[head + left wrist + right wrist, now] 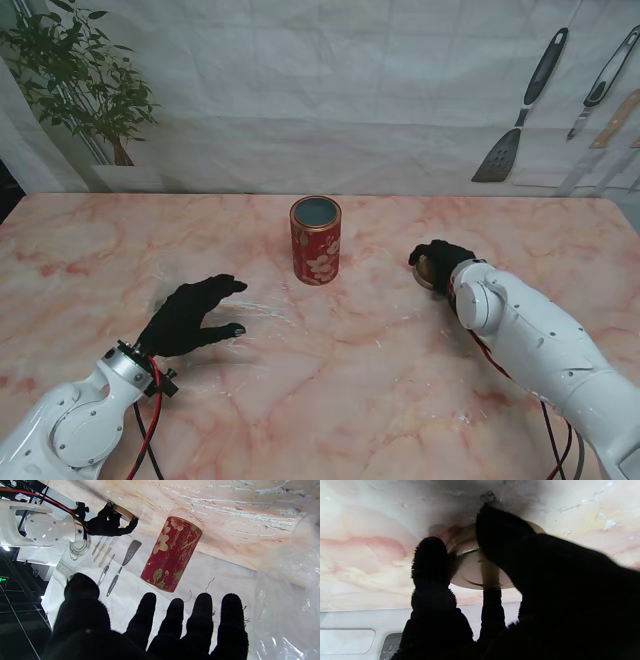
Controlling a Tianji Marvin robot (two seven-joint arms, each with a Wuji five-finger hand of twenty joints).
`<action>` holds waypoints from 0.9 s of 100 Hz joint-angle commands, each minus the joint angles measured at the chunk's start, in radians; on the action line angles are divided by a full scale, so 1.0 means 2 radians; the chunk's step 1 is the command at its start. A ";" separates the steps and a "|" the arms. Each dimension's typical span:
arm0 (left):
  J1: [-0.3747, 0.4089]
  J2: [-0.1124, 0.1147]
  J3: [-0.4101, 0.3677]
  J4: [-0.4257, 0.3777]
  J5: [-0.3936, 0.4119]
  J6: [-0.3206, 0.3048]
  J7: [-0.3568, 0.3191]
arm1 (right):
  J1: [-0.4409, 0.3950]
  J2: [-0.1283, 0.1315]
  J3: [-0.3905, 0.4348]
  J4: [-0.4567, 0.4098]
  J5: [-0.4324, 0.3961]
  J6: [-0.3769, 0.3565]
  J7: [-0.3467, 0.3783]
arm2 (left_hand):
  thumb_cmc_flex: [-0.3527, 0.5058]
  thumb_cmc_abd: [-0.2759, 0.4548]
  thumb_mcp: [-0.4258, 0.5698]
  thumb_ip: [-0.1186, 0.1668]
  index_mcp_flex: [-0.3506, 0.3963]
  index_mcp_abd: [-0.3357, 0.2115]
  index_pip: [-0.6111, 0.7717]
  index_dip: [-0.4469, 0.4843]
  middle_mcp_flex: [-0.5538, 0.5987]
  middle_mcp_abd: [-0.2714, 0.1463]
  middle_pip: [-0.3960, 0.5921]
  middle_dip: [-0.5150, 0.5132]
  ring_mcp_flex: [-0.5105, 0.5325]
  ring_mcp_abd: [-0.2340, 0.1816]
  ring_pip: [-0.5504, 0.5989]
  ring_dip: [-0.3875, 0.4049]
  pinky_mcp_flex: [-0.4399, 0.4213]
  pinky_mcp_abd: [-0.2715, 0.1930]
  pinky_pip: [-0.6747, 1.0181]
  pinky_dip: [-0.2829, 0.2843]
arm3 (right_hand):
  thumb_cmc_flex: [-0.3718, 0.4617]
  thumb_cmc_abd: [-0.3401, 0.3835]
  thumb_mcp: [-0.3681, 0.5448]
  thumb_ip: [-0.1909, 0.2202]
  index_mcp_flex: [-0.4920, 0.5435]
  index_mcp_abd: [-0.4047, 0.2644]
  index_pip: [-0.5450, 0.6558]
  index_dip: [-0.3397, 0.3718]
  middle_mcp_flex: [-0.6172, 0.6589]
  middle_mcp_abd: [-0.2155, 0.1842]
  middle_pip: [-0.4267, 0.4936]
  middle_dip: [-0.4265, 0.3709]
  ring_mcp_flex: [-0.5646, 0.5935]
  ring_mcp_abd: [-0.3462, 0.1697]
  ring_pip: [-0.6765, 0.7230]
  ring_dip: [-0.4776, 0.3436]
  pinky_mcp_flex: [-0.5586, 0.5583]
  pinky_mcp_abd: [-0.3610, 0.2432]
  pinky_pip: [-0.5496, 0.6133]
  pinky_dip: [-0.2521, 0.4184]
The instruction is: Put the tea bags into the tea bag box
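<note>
The tea bag box (pixel 316 241) stands upright (mouth up); right hand (pixel 441 262) grips its lid (pixel 424 273).

the tea box (pixel 316 240) stands mid-table (pixel 330 400), its lid (pixel 425 272) to its right, the plant (pixel 85 85) behind, far left.

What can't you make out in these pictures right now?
- Inside of the red floral tin: stand view shows only a dark opening.
- Gold lid: right hand covers most of it.
- Clear plastic beside the left hand: blurred in the left wrist view, and no tea bags can be made out.
</note>
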 commanded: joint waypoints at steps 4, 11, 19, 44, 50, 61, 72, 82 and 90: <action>0.000 0.000 0.000 -0.001 -0.002 -0.002 -0.007 | -0.042 -0.005 0.007 0.020 0.000 -0.001 0.012 | 0.012 0.016 0.003 0.011 0.009 -0.012 0.003 0.005 -0.002 -0.012 0.001 -0.002 0.010 -0.014 -0.004 0.007 0.000 -0.013 0.015 0.008 | 0.110 0.094 0.077 0.031 0.071 0.043 0.071 0.014 0.136 -0.025 0.135 0.040 0.143 -0.232 -0.008 -0.088 -0.027 -0.065 0.030 0.016; 0.000 0.000 0.000 -0.001 -0.002 -0.004 -0.008 | -0.046 -0.006 0.022 0.009 0.000 0.002 0.011 | 0.012 0.016 0.003 0.011 0.009 -0.013 0.003 0.005 -0.001 -0.012 0.001 -0.002 0.010 -0.014 -0.004 0.007 0.000 -0.014 0.015 0.008 | 0.110 0.096 0.077 0.030 0.073 0.043 0.070 0.015 0.139 -0.024 0.135 0.041 0.144 -0.231 -0.006 -0.087 -0.026 -0.063 0.030 0.020; 0.000 0.000 -0.001 -0.001 -0.002 -0.005 -0.009 | -0.048 -0.007 0.037 -0.003 -0.001 0.008 0.011 | 0.011 0.016 0.003 0.011 0.009 -0.013 0.003 0.005 -0.001 -0.013 0.001 -0.002 0.010 -0.014 -0.004 0.007 0.001 -0.014 0.015 0.008 | 0.110 0.097 0.077 0.030 0.074 0.044 0.069 0.015 0.140 -0.024 0.134 0.041 0.147 -0.231 -0.004 -0.086 -0.024 -0.061 0.032 0.026; -0.001 0.001 -0.003 0.000 -0.005 -0.007 -0.015 | -0.049 -0.006 0.061 -0.029 -0.007 0.014 0.014 | 0.011 0.016 0.003 0.011 0.010 -0.012 0.003 0.005 0.001 -0.012 0.001 -0.002 0.011 -0.015 -0.005 0.006 0.001 -0.014 0.014 0.007 | 0.111 0.098 0.077 0.031 0.078 0.044 0.066 0.015 0.144 -0.020 0.133 0.042 0.151 -0.227 -0.002 -0.085 -0.021 -0.054 0.033 0.033; 0.000 0.001 -0.003 -0.001 -0.004 -0.008 -0.015 | -0.049 -0.006 0.064 -0.033 -0.009 0.015 0.016 | 0.010 0.016 0.003 0.011 0.011 -0.013 0.004 0.005 0.001 -0.012 0.001 -0.002 0.011 -0.015 -0.005 0.006 0.001 -0.014 0.014 0.007 | 0.111 0.099 0.077 0.031 0.078 0.044 0.065 0.015 0.146 -0.019 0.132 0.042 0.152 -0.226 -0.002 -0.085 -0.021 -0.051 0.033 0.034; 0.000 0.001 -0.004 -0.001 -0.004 -0.009 -0.016 | -0.050 -0.005 0.070 -0.040 -0.013 0.016 0.015 | 0.010 0.016 0.003 0.011 0.011 -0.012 0.003 0.005 0.001 -0.013 0.001 -0.002 0.011 -0.015 -0.005 0.006 0.001 -0.014 0.014 0.007 | 0.111 0.100 0.077 0.031 0.079 0.044 0.065 0.016 0.148 -0.018 0.130 0.042 0.153 -0.226 -0.002 -0.084 -0.021 -0.053 0.033 0.035; -0.001 0.001 -0.004 -0.001 -0.004 -0.010 -0.017 | -0.052 -0.005 0.079 -0.050 -0.019 0.019 0.014 | 0.009 0.016 0.003 0.011 0.011 -0.014 0.003 0.005 0.001 -0.012 0.000 -0.002 0.012 -0.015 -0.005 0.006 0.001 -0.014 0.014 0.007 | 0.112 0.100 0.077 0.031 0.080 0.045 0.064 0.016 0.148 -0.015 0.129 0.042 0.153 -0.225 -0.002 -0.084 -0.019 -0.049 0.034 0.036; -0.002 0.002 -0.004 -0.001 -0.003 -0.011 -0.018 | -0.054 -0.005 0.088 -0.062 -0.025 0.023 0.012 | 0.009 0.016 0.003 0.011 0.011 -0.014 0.003 0.005 0.001 -0.012 0.000 -0.002 0.011 -0.017 -0.005 0.006 0.001 -0.014 0.014 0.007 | 0.112 0.100 0.077 0.031 0.081 0.047 0.063 0.015 0.149 -0.014 0.128 0.042 0.154 -0.225 -0.002 -0.083 -0.019 -0.050 0.034 0.036; -0.002 0.002 -0.003 -0.001 -0.003 -0.012 -0.018 | -0.055 -0.006 0.093 -0.069 -0.028 0.026 0.009 | 0.009 0.016 0.003 0.011 0.011 -0.013 0.004 0.005 0.001 -0.013 0.000 -0.002 0.012 -0.016 -0.005 0.006 0.001 -0.015 0.013 0.007 | 0.112 0.101 0.076 0.031 0.082 0.046 0.062 0.015 0.150 -0.013 0.128 0.042 0.154 -0.224 -0.002 -0.083 -0.019 -0.048 0.035 0.036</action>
